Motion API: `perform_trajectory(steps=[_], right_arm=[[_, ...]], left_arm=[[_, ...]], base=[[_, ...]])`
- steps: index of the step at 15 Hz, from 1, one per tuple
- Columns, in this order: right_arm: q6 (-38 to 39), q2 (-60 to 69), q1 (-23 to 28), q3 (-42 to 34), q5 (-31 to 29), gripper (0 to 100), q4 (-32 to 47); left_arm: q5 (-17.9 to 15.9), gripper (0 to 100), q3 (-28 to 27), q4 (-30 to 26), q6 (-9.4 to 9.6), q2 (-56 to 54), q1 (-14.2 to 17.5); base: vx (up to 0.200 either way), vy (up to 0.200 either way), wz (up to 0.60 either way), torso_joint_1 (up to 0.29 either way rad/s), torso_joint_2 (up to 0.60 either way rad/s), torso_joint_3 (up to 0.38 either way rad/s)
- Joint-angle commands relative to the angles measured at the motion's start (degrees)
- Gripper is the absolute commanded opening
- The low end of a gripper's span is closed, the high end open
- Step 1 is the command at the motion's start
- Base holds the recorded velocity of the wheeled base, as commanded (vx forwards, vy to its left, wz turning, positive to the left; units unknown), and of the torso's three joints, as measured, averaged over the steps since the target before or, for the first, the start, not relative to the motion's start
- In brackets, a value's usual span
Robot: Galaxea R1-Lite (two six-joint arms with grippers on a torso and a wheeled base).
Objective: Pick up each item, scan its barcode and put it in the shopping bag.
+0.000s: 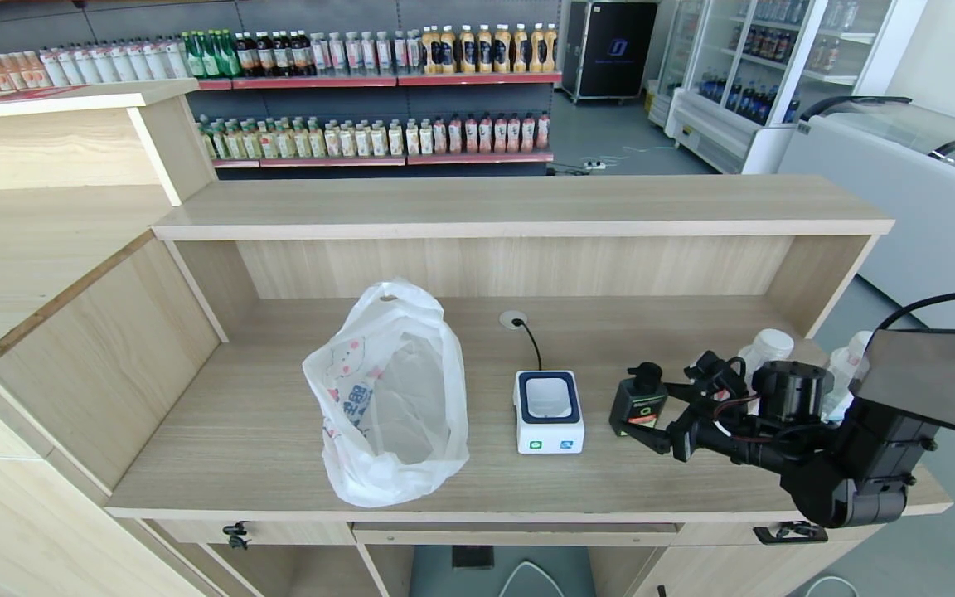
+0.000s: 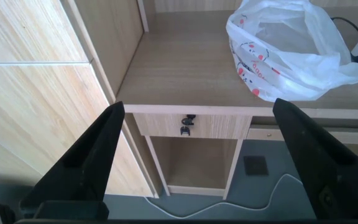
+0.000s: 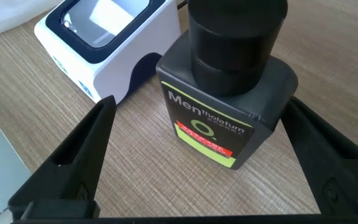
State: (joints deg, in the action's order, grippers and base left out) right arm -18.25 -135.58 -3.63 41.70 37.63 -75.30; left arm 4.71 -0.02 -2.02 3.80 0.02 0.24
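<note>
A small dark bottle (image 1: 637, 402) with a black cap is seen standing upright on the wooden counter (image 1: 237, 431), just beside the white scanner (image 1: 550, 410); the open shopping bag (image 1: 390, 398) is set beyond the scanner. The right gripper (image 1: 658, 412) is placed around the bottle, its fingers (image 3: 73, 162) spread wide, apparently clear of it. The left gripper (image 2: 197, 168) is held high before the counter's edge, spread and empty. The bottle is judged rigid, smooth and light, best taken by its flat sides below the cap

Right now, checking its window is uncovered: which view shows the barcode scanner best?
Head view: the whole barcode scanner, window up, uncovered. Right wrist view crops it behind the bottle; left wrist view catches a corner past the shopping bag.
</note>
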Motion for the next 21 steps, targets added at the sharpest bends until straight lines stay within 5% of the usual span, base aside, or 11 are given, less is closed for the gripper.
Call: perform_trajectory(steps=[1,13,14,21], right_arm=[[0.0,-0.9,-0.2,0.2,0.1,100,-0.1],[0.4,-3.5,-0.5,1.3,1.2,100,-1.8],[0.7,-3.5,-0.5,1.5,1.8,0,-2.0],[0.9,-3.1,-0.5,1.9,1.8,0,-3.4]], left_arm=[[0.0,100,0.0,0.0,-0.02,0.0,0.0],[0.0,100,0.0,0.0,-0.02,0.0,0.0],[0.0,100,0.0,0.0,-0.02,0.0,0.0],[0.0,100,0.0,0.0,-0.02,0.0,0.0]], base=[[0.000,0.000,0.00,0.000,0.00,0.000],[0.000,0.000,0.00,0.000,0.00,0.000],[0.000,0.000,0.00,0.000,0.00,0.000],[0.000,0.000,0.00,0.000,0.00,0.000]])
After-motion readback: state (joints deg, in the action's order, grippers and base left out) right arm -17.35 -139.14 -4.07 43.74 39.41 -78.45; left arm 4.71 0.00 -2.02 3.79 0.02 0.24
